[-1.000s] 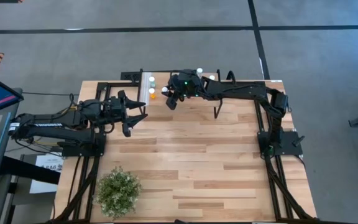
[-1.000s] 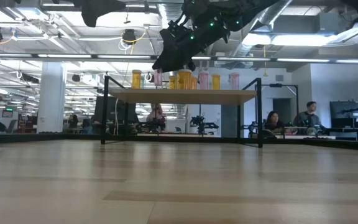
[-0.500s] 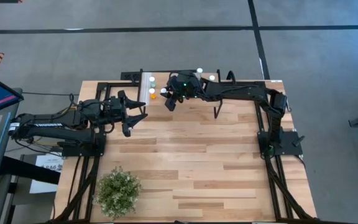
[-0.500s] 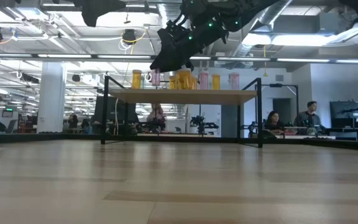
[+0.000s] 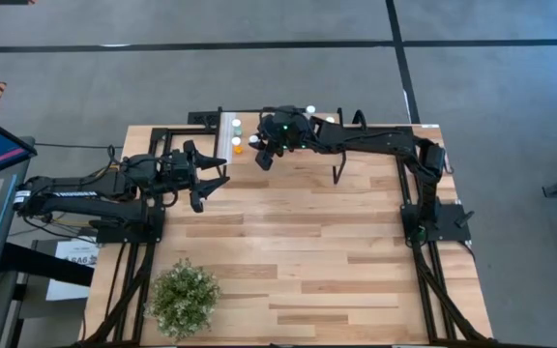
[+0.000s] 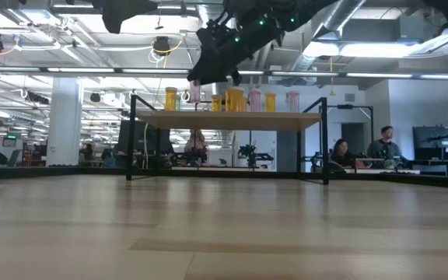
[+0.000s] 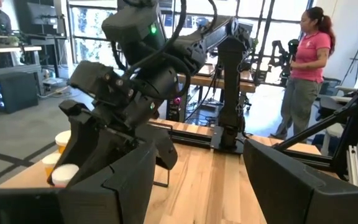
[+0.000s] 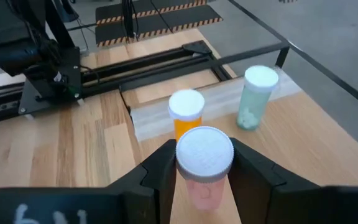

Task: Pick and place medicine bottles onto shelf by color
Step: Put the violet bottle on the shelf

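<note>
**A:** Where is your right gripper (image 8: 205, 163) now?

**B:** You have it up over the left end of the shelf (image 5: 259, 124), at the far edge of the table (image 5: 307, 251). Its 2 fingers (image 8: 157, 168) press on a pink bottle (image 8: 204, 165) with a white cap. The bottle stands upright between them.

**A:** Is the pink bottle on the shelf?

**B:** From the low view you can see it hang in the gripper, above the plank. I cannot tell if its bottom touches the wood.

**A:** What is close to it?

**B:** Your right wrist view shows an orange bottle (image 8: 186, 113) just past the pink one. A teal bottle (image 8: 257, 96) stands near that, beside the white strip (image 8: 222, 102). Both are upright. From the low view you see more bottles in a row along the shelf, some orange (image 6: 232, 99) and some pink (image 6: 292, 101).

**A:** And your left gripper (image 5: 211, 176)?

**B:** It waits over the left side of the table, close to the shelf. Its fingers are spread wide and hold nothing.

**A:** Anything else on the table?

**B:** A green plant (image 5: 184, 298) sits at the near left corner. In the left wrist view a person (image 7: 304, 74) stands in the room behind.
</note>
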Available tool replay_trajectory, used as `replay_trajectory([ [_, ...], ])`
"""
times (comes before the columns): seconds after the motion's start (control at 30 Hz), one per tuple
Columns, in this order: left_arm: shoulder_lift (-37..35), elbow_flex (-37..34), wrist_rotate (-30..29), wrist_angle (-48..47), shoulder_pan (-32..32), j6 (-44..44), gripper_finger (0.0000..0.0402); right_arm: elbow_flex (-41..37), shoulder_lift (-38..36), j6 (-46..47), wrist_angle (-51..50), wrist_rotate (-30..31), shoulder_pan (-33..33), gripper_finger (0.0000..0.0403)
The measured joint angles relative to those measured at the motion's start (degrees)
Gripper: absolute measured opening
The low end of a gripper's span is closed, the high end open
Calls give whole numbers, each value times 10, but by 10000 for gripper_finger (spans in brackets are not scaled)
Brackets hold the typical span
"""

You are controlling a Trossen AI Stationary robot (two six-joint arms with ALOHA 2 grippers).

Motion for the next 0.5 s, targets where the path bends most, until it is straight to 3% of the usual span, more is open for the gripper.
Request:
replay_trajectory([
  [0.37,0,0,0,0,0,0,231,10,-8,-3,-6,0,9,153],
  [0.5,0,0,0,0,0,0,231,10,-8,40,6,23,21,154],
])
